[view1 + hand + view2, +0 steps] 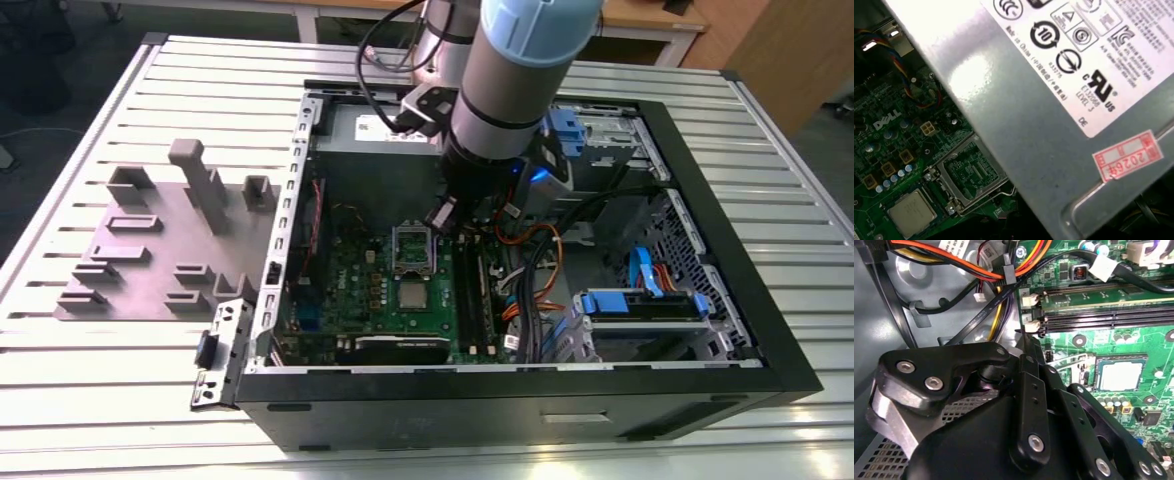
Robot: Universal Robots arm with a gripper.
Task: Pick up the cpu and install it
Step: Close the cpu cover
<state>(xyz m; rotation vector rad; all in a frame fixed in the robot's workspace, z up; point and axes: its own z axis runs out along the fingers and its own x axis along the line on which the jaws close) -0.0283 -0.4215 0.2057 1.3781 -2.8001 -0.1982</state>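
The cpu (412, 295) is a small silvery square lying flat on the green motherboard (358, 285) inside the open computer case. It also shows in the second wrist view (1120, 375) and the first wrist view (911, 212). The silver socket frame (412, 248) with its dark centre sits just beyond it, also seen in the first wrist view (966, 177). My gripper (443, 215) hangs inside the case, above the far end of the socket frame and apart from the cpu. In the second wrist view its black linkages run together to one tip (1023, 342), shut, with nothing held.
The black case wall (534, 385) rings the board. A grey power supply (1054, 100) sits close behind the gripper. Orange and black cables (979, 270), memory slots (1104, 315) and blue drive brackets (641, 300) lie to the exterior view's right. Grey plastic blocks (174, 240) stand outside, left.
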